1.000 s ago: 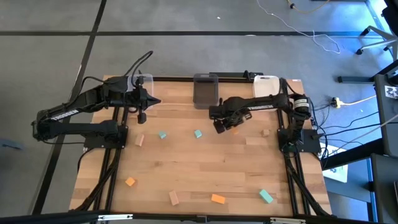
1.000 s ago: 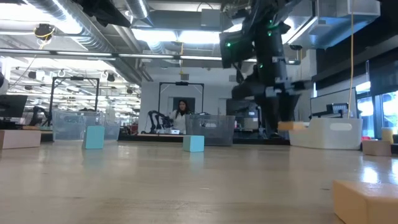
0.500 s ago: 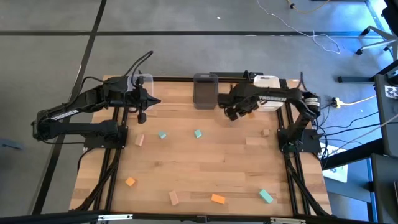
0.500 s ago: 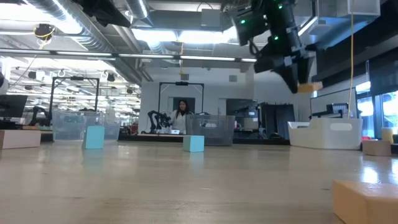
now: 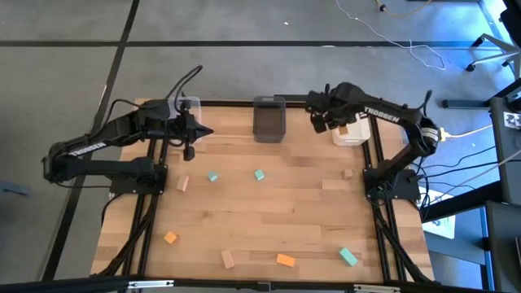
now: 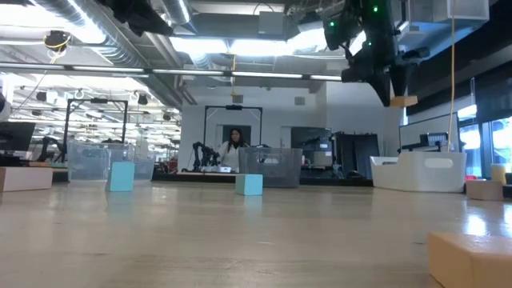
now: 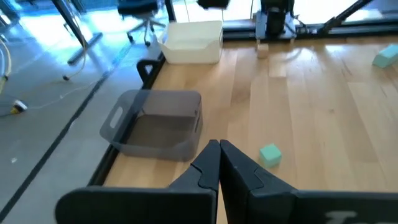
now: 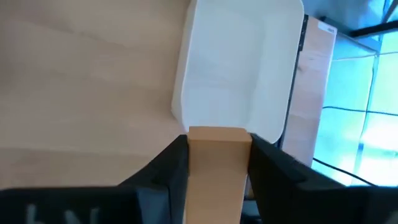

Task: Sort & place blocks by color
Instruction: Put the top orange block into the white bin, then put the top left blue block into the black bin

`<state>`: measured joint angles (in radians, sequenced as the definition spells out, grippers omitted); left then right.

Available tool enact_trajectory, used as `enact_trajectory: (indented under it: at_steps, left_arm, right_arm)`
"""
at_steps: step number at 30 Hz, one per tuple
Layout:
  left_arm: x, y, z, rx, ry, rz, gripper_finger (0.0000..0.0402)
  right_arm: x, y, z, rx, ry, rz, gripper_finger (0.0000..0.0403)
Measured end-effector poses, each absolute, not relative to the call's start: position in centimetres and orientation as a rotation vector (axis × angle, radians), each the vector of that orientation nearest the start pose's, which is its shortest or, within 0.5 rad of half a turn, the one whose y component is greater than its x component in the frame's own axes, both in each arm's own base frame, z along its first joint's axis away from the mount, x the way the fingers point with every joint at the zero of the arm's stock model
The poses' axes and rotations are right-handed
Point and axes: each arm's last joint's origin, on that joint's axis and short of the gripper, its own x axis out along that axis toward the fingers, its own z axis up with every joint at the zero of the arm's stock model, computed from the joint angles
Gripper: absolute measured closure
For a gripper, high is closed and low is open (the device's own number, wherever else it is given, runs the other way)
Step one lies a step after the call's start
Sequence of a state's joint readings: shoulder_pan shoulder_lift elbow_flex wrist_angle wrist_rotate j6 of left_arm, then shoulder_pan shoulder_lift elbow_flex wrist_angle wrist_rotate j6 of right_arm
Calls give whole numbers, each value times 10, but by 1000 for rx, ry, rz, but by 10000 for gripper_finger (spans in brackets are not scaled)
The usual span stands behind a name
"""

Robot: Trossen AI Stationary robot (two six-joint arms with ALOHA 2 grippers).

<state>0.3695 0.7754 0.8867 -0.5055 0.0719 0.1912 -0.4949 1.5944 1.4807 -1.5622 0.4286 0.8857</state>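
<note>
My right gripper [image 5: 332, 124] hangs high over the table's far right, shut on an orange block [image 8: 216, 163] above the near rim of the white bin [image 8: 239, 68]. In the low view the block [image 6: 402, 101] sticks out below the fingers, well above the bin [image 6: 420, 171]. My left gripper [image 5: 187, 151] waits shut and holds nothing, raised near the far left. Loose blocks lie flat on the table: teal, teal [image 5: 212, 176], teal [image 5: 259, 174], tan [image 5: 183, 183], tan [image 5: 348, 172], tan, orange [image 5: 170, 238], orange [image 5: 285, 260]. My right gripper pinches the orange block by its two opposite long sides [image 8: 194, 163] between its two fingers. The fingers slant steeply down from above and stand crosswise to the block's length. The block's free end [image 8: 216, 132] juts past the fingertips, lifted clear over the white bin.
A grey bin [image 5: 269, 119] stands at the far middle and a clear bin [image 5: 186, 106] at the far left corner. A tan block [image 5: 228, 259] and a teal block [image 5: 348, 256] lie near the front edge. The table's middle is bare wood.
My right gripper has risen and swung from the table's middle toward the far right, over to the white bin, rolling its wrist on the way. The orange block has stayed in its fingers, lifted clear throughout.
</note>
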Motion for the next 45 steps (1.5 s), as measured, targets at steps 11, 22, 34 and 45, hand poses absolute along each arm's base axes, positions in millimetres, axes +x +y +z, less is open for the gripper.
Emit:
enact_trajectory:
  at_steps: [11, 22, 34, 45]
  left_arm:
    - [157, 59, 333, 86, 445, 253, 401]
    - [158, 59, 334, 92, 425, 256, 401]
    - [159, 59, 336, 98, 403, 258, 401]
    - [159, 59, 337, 98, 403, 258, 401]
  right_arm:
    - [204, -187, 288, 727, 1251, -1460, 270]
    - [180, -205, 219, 798, 1264, -1455, 270]
    - [165, -213, 191, 868, 1229, -1434, 270]
    - [164, -213, 190, 874, 1227, -1433, 206]
